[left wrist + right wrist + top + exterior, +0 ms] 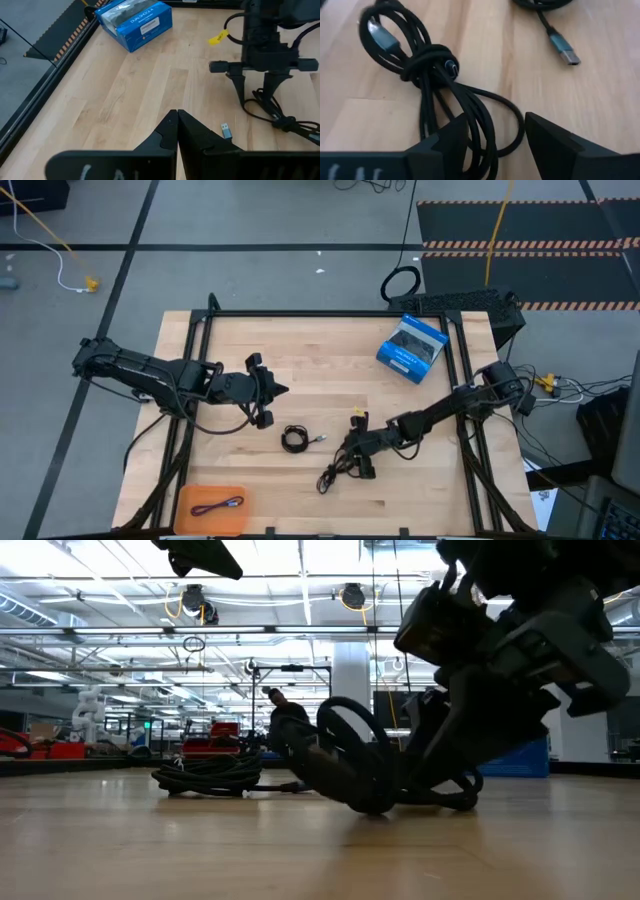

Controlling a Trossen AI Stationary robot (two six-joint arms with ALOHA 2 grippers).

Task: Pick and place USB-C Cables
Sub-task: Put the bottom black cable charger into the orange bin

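A loose black USB-C cable bundle [333, 471] lies on the wooden table near its middle front. My right gripper [495, 125] is open and low over it, with the bundle's long strands [479, 131] running between its fingers. Left of the bundle a tight black coil [295, 439] lies flat, its plug [564, 51] pointing toward the bundle. A purplish-blue cable [218, 504] lies in the orange tray [190, 492] at the front left. My left gripper [270, 390] hangs shut above the table, left of centre, touching nothing. My right gripper comes slanting down from the table's right side, with its open fingers on either side of the bundle's free strands [485, 145], below the wrapped knot [431, 62]. The bundle lies on the table. Whether a finger [451, 136] touches the strands, I cannot tell.
A blue packaged box [411, 348] sits at the far right of the table. A black frame [300, 313] runs along the table's edges. Bare wood lies between the two arms and along the far side.
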